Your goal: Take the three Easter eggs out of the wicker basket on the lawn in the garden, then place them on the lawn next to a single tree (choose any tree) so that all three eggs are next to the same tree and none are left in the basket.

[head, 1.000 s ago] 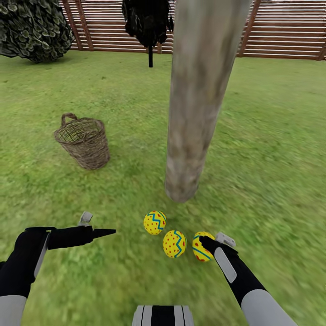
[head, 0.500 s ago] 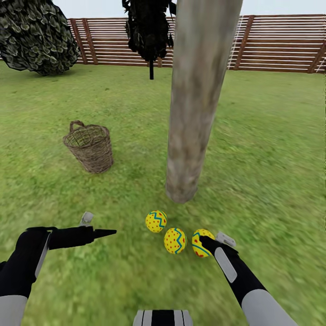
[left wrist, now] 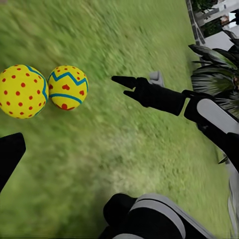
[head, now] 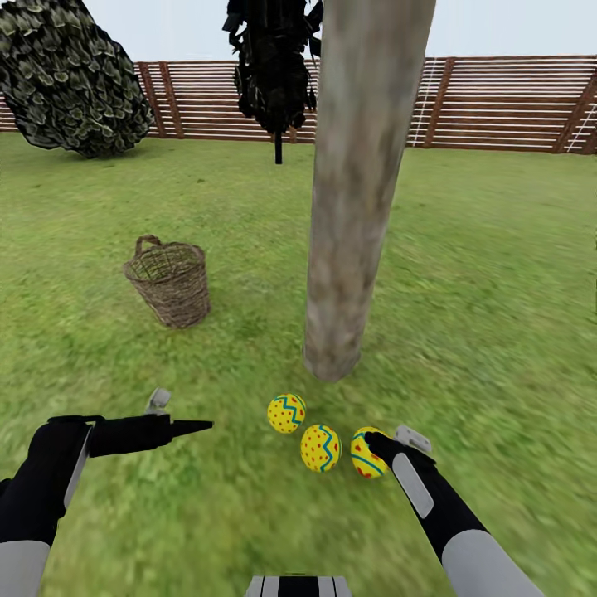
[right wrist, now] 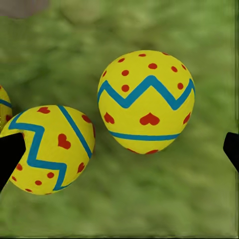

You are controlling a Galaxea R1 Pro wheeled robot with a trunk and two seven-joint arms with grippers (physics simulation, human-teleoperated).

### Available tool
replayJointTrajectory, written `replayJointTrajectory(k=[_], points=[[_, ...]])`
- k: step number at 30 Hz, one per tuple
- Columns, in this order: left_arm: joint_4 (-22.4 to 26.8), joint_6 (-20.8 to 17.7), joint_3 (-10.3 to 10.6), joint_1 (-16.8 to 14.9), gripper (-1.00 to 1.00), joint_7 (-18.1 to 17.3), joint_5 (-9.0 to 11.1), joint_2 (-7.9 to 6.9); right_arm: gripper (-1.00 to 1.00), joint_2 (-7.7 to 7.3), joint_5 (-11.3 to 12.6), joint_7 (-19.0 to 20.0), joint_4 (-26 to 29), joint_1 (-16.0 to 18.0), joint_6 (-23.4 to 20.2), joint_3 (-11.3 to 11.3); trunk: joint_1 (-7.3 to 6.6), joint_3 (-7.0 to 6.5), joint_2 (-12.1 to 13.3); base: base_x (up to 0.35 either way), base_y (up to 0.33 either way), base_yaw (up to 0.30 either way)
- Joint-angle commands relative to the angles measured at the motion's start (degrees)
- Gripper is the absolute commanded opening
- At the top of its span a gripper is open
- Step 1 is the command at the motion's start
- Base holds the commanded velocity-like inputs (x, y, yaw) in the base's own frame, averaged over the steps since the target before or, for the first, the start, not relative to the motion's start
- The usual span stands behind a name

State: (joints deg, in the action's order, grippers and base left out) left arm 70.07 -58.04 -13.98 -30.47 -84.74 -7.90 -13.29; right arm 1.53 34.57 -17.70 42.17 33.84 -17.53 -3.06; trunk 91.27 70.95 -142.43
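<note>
Seemingly the last step is in hand: all three eggs are seen on the lawn (head: 497,274) just in front of the foot of the tree (head: 348,249), in a short row — the left egg (head: 286,413), the middle egg (head: 320,448) and the right egg (head: 367,453). The basket (head: 170,282) stands upright on the grass well apart to the left, and nothing yellow can be made out through its weave, so it is judged emptied.

The right claw (head: 383,448) is held at the right egg; in the right wrist view its dark tips are seen spread wide at either edge, with the egg lying between them on the grass and nothing gripped. The left claw (head: 192,427) hangs over bare grass; whether it is open cannot be told.

What is called for next is judged to be a clean lift of the right arm away, so that no egg is nudged.

No brand, label or writing can be read; only dots, hearts and zigzags are painted on the eggs.
</note>
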Motion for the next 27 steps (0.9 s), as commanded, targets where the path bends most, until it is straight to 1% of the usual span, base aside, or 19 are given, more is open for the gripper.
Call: replayJointTrajectory(k=[1, 4, 7, 11, 14, 18, 20, 22, 23, 25, 26, 27], points=[[0.03, -0.56, -0.08, -0.03, 1.00, -0.50, -0.76, 0.02, 1.00, -0.03, 0.50, -0.50, 0.11, 0.01, -0.13, -0.19, -0.26, -0.14, 0.40, -0.247, 0.039, 0.000], [-0.02, -0.51, -0.10, -0.03, 1.00, -0.43, -1.18, 0.02, 1.00, -0.03, 0.50, -0.50, 0.11, 0.02, -0.13, -0.19, -0.92, -0.68, 1.60, -0.274, 0.057, 0.000], [-0.31, -0.47, -0.17, -0.03, 1.00, -0.27, -2.14, 0.12, 1.00, -0.03, 0.50, -0.50, 0.11, 0.02, -0.13, -0.19, -1.57, -1.22, 2.80, -0.134, 0.025, 0.000], [-0.41, -0.49, -0.24, -0.03, 1.00, 0.42, -4.69, 0.32, 1.00, -0.06, 0.52, -0.48, 0.11, 0.01, -0.13, -0.19, -2.45, -1.93, 4.41, -0.125, 0.008, 0.000], [-0.44, -0.49, -0.29, -0.03, 1.00, 0.56, -5.27, 0.35, 1.00, -0.06, 0.51, -0.43, 0.11, 0.00, -0.18, -0.23, -3.11, -2.47, 5.61, -0.257, 0.034, 0.000], [-0.47, -0.44, -0.34, -0.03, 1.00, 1.19, -5.50, 0.30, 1.00, -0.08, 0.50, -0.47, 0.12, 0.00, -0.61, -0.26, -3.99, -3.19, 7.21, -0.252, 0.040, 0.000], [-0.81, -0.40, -0.48, -0.03, 1.00, 4.16, -5.58, 0.24, 1.00, -0.33, 0.49, -0.59, 0.41, -0.20, -1.62, -0.27, -4.43, -3.55, 8.02, -0.087, 0.011, 0.000], [-2.12, -0.30, -0.63, -0.03, 1.00, 9.09, -5.61, 0.06, 1.00, -0.48, 0.41, -0.65, 0.56, -0.50, -3.86, -0.23, -4.87, -3.91, 8.82, -0.036, 0.004, 0.000], [-2.56, -0.25, -0.66, -0.03, 1.00, 10.51, -5.62, 0.01, 1.00, -0.53, 0.39, -0.65, 0.52, -0.54, -4.38, -0.22, -5.09, -4.09, 9.22, -0.022, 0.003, 0.000], [-4.59, -0.08, -0.72, -0.03, 1.00, 16.39, -5.63, 0.03, 1.00, -0.68, 0.38, -0.66, 0.66, -0.68, -5.61, -0.21, -5.53, -4.45, 10.02, -0.012, 0.001, 0.000], [-5.22, -0.02, -0.73, -0.03, 1.00, 17.88, -5.61, 0.04, 1.00, -0.62, 0.37, -0.72, 0.77, -0.72, -5.81, -0.22, -5.75, -4.63, 10.42, -0.007, 0.001, 0.000], [-6.52, 0.10, -0.77, -0.03, 1.00, 20.77, -5.57, 0.11, 1.00, -0.47, 0.32, -0.87, 1.04, -0.78, -6.17, -0.24, -5.97, -4.81, 10.82, -0.005, 0.001, 0.000]])
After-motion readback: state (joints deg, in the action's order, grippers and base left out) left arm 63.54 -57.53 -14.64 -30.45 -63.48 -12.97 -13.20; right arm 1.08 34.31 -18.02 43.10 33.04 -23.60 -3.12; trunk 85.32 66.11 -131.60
